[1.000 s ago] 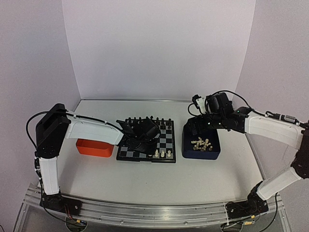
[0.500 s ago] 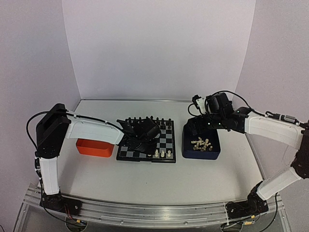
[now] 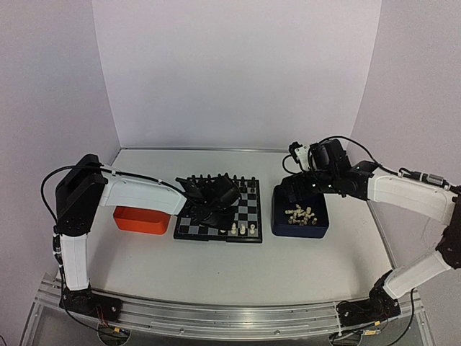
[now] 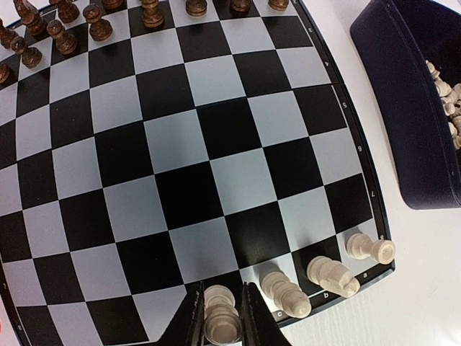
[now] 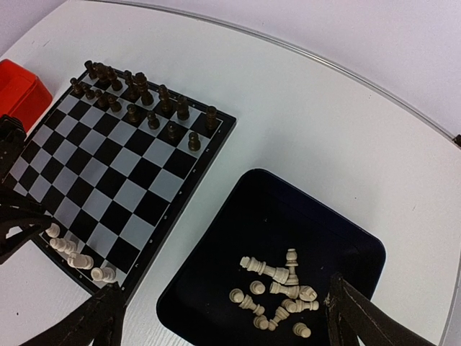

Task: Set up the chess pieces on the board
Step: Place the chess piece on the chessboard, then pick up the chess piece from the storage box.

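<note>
The board (image 4: 180, 144) lies mid-table (image 3: 248, 205). Three cream-white chess pieces stand on its near row (image 4: 284, 294) (image 4: 331, 275) (image 4: 369, 247). My left gripper (image 4: 220, 324) is low over that row, just left of them, shut on a further cream piece (image 4: 220, 317) that stands on the board. In the top view the left gripper (image 3: 222, 216) partly hides this piece. My right gripper (image 5: 223, 317) hangs open above the loose cream pieces (image 5: 277, 292) in the dark blue tray (image 5: 216, 267), touching none. From above, the right gripper (image 3: 295, 191) is over the tray's far left corner.
Black pieces (image 4: 94, 21) fill the board's two far rows (image 3: 216, 178). The dark blue tray (image 3: 281, 220) stands right of the board, and an orange tray (image 3: 140, 220) stands left of it. Bare white table runs in front of both.
Hardly anything differs. The right wrist has drifted slightly to the right over the blue tray. The left gripper stays at the board's near row.
</note>
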